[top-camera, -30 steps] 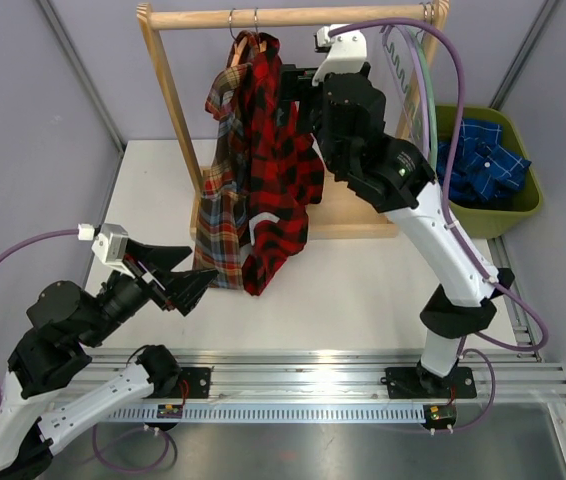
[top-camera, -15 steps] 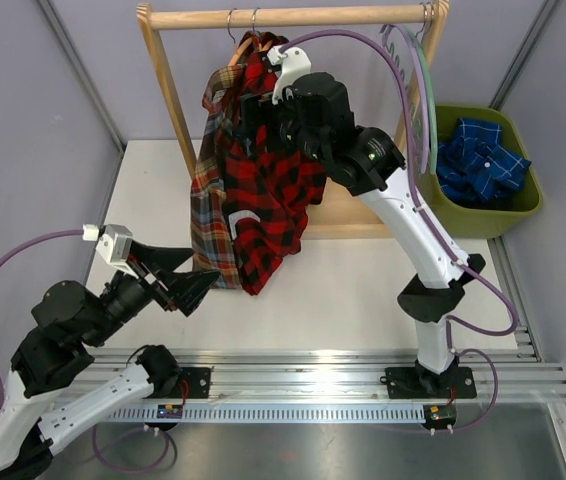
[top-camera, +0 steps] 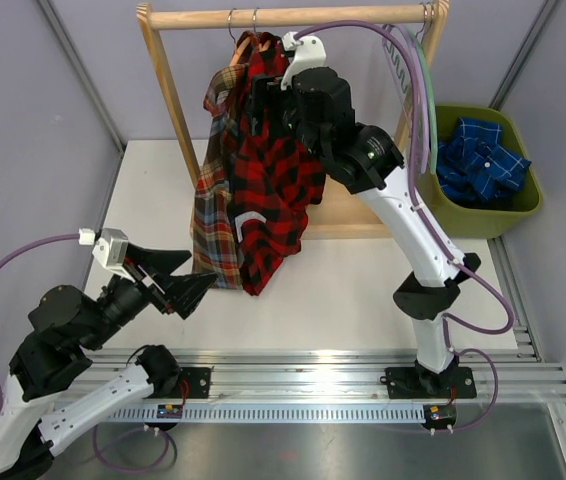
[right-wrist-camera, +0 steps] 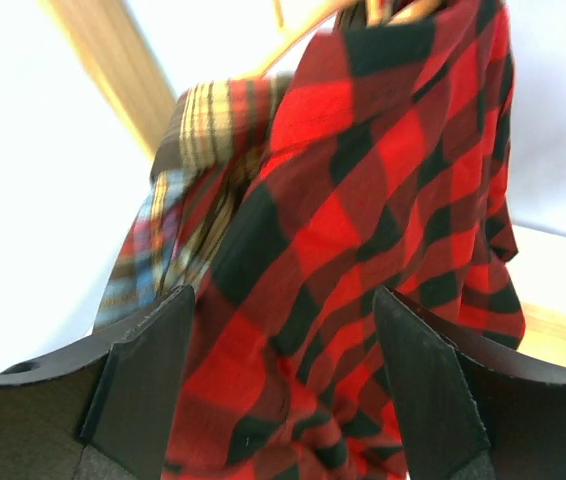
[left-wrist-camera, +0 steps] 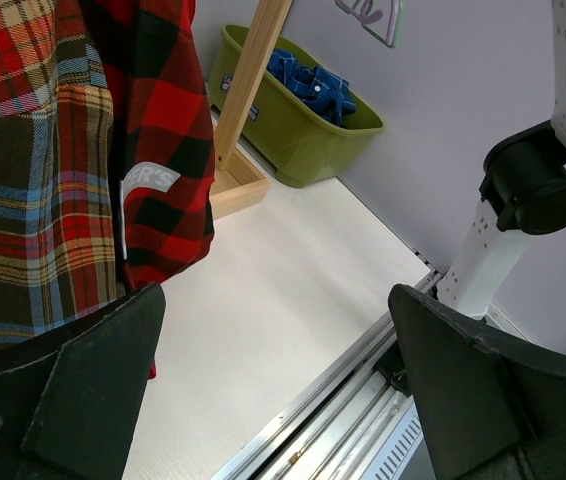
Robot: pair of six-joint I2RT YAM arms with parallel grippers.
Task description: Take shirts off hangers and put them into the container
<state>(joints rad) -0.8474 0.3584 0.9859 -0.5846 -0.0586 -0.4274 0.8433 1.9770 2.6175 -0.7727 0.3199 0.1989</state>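
Note:
The red-and-black shirt hangs from the rail on a hanger whose hook shows above it. The brown tartan shirt hangs just to its left. My right gripper is pressed up against the red shirt's upper part. It is open, with red cloth lying between its fingers. My left gripper hovers high above the table in front of the tartan shirt, open and empty. The olive container stands at the back right.
A blue checked shirt lies in the container. Empty pale green and lilac hangers hang at the rail's right end. The wooden rack has a slanted post and a base tray. The right arm's base is close by.
My right arm moved a little left and down at the red shirt's upper part, pushing the shirts slightly. The left gripper sank a little.

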